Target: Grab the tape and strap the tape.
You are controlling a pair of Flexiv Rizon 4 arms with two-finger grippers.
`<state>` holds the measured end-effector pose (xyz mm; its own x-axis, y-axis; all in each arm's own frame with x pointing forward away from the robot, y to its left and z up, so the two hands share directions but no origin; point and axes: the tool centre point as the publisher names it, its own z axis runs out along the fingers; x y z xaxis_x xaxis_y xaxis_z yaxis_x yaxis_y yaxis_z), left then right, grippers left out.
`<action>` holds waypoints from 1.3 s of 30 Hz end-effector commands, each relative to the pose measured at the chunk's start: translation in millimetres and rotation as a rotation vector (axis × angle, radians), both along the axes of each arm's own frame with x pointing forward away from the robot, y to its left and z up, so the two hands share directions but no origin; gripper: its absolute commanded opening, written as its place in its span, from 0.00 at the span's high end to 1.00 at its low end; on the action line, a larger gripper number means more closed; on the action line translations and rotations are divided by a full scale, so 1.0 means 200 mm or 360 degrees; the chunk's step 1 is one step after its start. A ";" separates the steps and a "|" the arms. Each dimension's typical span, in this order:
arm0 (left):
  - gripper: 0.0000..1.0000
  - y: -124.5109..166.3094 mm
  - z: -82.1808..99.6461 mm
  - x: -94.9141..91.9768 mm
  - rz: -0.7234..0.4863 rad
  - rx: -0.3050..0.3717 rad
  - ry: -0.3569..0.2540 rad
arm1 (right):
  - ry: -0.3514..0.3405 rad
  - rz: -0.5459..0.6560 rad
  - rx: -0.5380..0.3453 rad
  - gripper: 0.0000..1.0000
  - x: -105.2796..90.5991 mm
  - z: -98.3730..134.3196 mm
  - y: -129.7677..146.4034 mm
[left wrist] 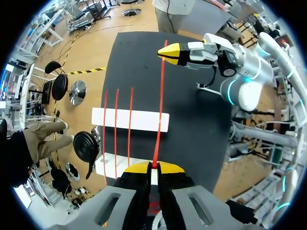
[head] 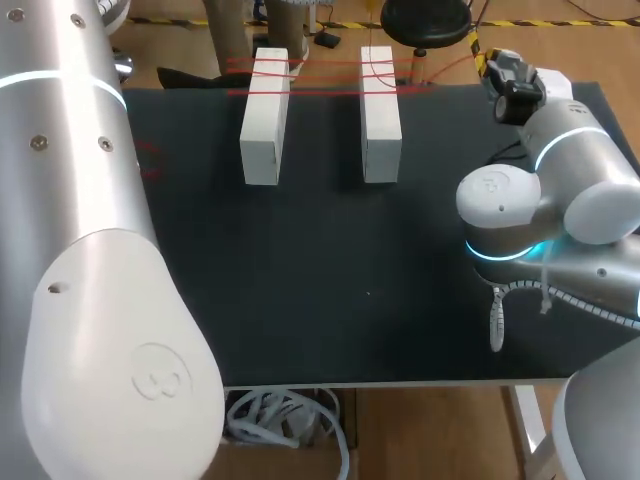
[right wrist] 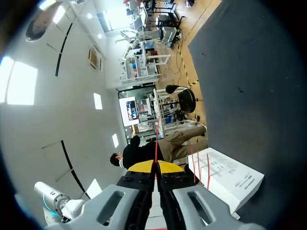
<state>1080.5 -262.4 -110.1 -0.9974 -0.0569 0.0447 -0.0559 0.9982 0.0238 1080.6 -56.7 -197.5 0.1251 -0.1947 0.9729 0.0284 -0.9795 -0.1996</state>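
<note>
Two white blocks [head: 265, 115] are set on the black table [head: 300, 280]. Red tape [left wrist: 161, 91] is stretched across them and is clamped by the left gripper [left wrist: 154, 166] and the right gripper [right wrist: 156, 166].

No text can be read; print on the white block [right wrist: 225, 177] is too small.

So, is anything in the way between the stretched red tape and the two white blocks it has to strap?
Nothing visible. The red tape runs free from the left tool to the right tool, directly over the white blocks, beside three strands already across them.
</note>
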 end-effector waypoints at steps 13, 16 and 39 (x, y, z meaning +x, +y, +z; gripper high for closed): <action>1.00 -0.01 0.01 0.01 -0.0011 0.0008 0.0002 | 0.0005 0.0001 -0.0002 1.00 0.00 0.00 0.00; 1.00 -0.01 0.01 0.01 -0.0011 0.0008 0.0002 | 0.0005 0.0001 -0.0002 1.00 0.00 0.00 0.00; 1.00 -0.01 0.01 0.01 -0.0011 0.0008 0.0002 | -0.0006 0.0083 -0.1473 1.00 0.00 0.09 0.09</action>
<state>1081.3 -263.2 -110.7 -0.9979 -0.0496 0.0427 -0.0486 0.9986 0.0222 1081.8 -41.7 -183.2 0.0755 0.4204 0.9042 0.0517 -0.9072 0.4175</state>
